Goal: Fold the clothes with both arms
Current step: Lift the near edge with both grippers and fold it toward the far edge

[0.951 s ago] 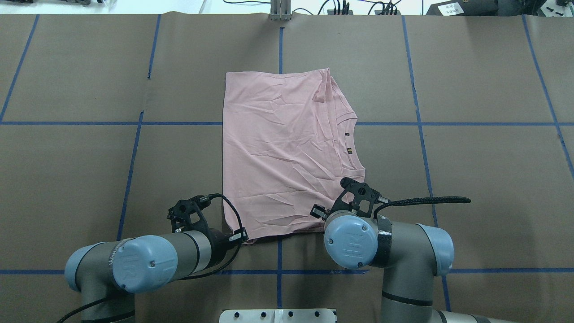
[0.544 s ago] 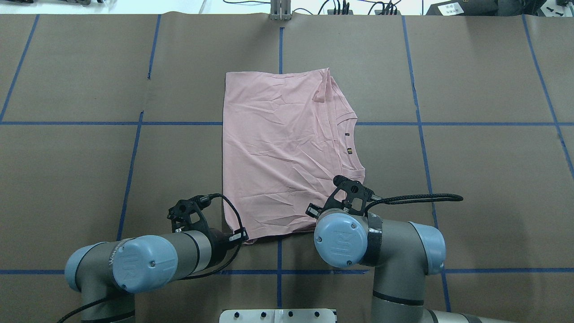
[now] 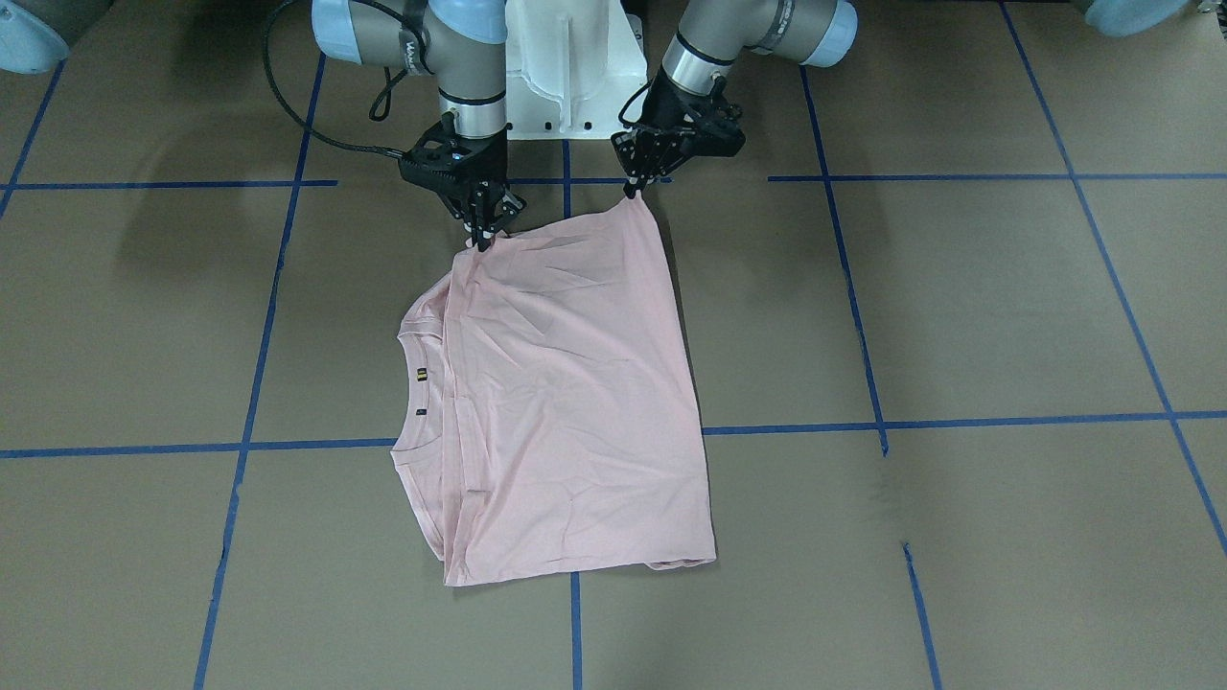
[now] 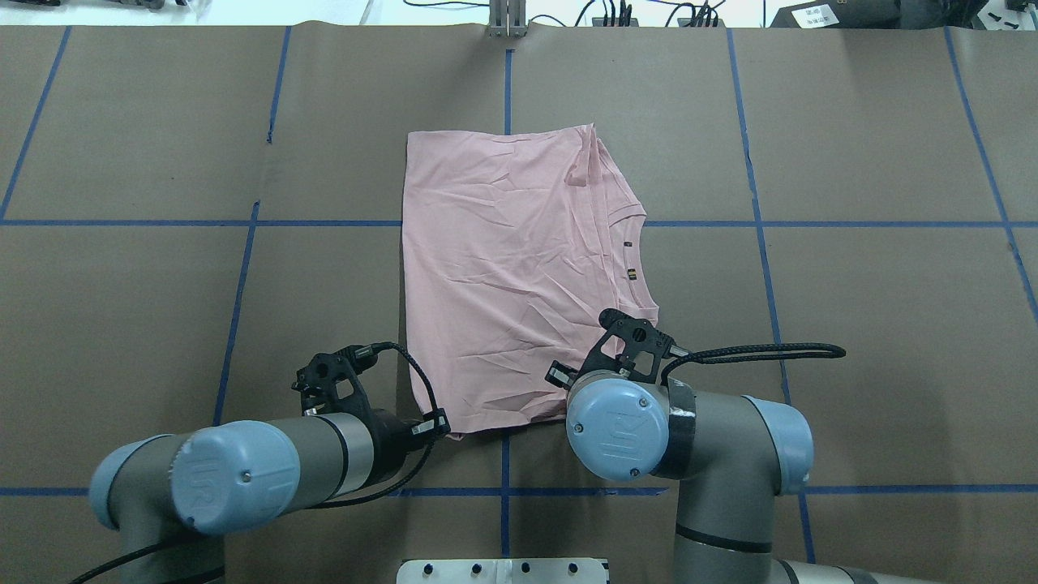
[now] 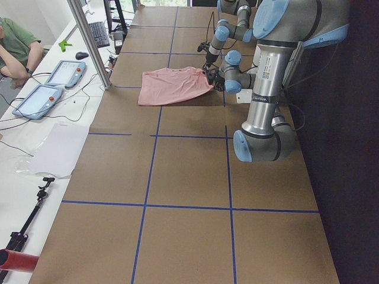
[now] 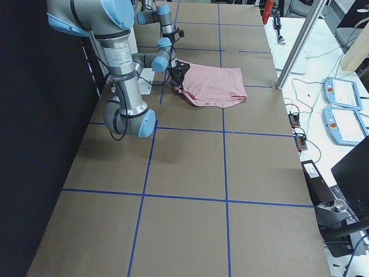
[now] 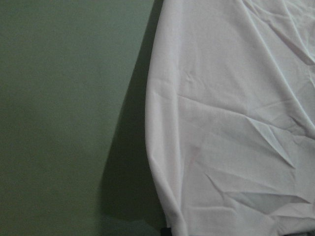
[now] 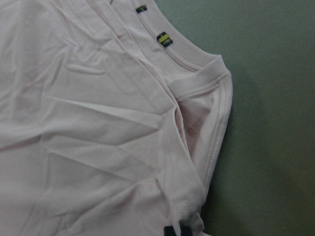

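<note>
The pale pink T-shirt lies folded on the brown table, plain side up, with its round collar on my right. It also shows in the overhead view. My left gripper is shut on the shirt's near corner on my left. My right gripper is shut on the near corner by the collar and sleeve. Both corners are raised slightly off the table. In the overhead view both grippers' fingertips are hidden under the wrists. The wrist views show creased pink fabric and bare table, the right one also the collar.
The white pedestal base stands just behind the grippers. Blue tape lines divide the brown table. A side table with teach pendants and a seated person lies beyond the far edge, with an aluminium post.
Both arms have shifted a little; the right wrist moved left and toward the shirt, the left elbow drew back. The shirt's near-left edge has pulled slightly inward.
</note>
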Motion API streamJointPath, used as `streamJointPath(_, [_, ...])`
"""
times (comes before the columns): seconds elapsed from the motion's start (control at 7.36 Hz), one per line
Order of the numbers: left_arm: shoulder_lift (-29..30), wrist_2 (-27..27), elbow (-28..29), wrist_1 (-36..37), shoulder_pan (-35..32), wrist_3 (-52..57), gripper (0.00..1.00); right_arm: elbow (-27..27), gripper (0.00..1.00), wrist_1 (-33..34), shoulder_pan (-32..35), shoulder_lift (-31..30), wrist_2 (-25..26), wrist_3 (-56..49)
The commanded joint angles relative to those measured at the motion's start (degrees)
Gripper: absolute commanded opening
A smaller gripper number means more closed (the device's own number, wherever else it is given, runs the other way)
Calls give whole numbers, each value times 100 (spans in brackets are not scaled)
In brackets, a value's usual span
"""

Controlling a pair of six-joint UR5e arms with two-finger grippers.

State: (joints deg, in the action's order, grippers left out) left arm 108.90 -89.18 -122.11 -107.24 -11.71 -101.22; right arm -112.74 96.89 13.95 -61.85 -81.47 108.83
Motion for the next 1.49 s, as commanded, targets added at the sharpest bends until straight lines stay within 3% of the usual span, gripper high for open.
streamJointPath(0.0, [174,-483,-1748,1910,11,58,0,-1751,0,1657,-127,32,-45,7])
streamJointPath(0.14, [271,-547,-1964,2239,-6,76,0,-2239,0,2171,-172,189,-97,7])
streamJointPath(0.54, [369,-521,-1275,2199,-539,802,0,-1316,0,1984,10,619,-36,-394])
streamJointPath(0.82, [693,-547,-274,2007,-1226,1384,0,-272,0,706,580,726,-71,-851])
streamJointPath(1.22, [720,-539,1053,849,-1596,1579,0,1924,0,-737,1171,1498,-80,-1144])
streamJointPath(1.36, [720,-530,1449,541,-1667,1770,0,2366,0,-1029,1241,1578,-89,-1214])
